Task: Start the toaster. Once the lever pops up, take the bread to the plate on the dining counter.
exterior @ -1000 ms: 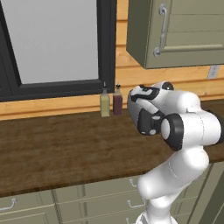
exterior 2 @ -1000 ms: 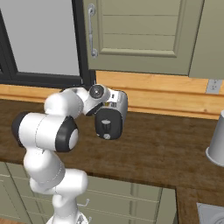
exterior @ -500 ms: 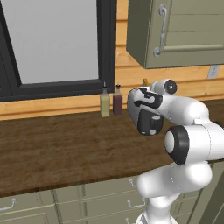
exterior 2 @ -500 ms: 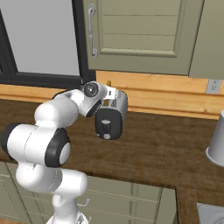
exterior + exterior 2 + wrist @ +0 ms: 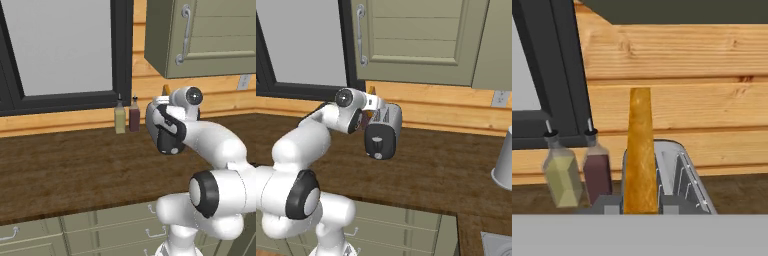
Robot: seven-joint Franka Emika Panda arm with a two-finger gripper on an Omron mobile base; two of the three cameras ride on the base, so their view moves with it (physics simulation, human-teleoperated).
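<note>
Dark-framed window (image 5: 65,50); olive wall cabinet (image 5: 421,40); wood-plank backsplash (image 5: 687,65)

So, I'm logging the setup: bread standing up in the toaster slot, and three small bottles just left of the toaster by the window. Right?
Not quite: there are two small bottles, not three, as the hand view shows. Also, the bread is in the gripper, lifted out of the toaster, and the bottles sit just left of it by the window.
</note>
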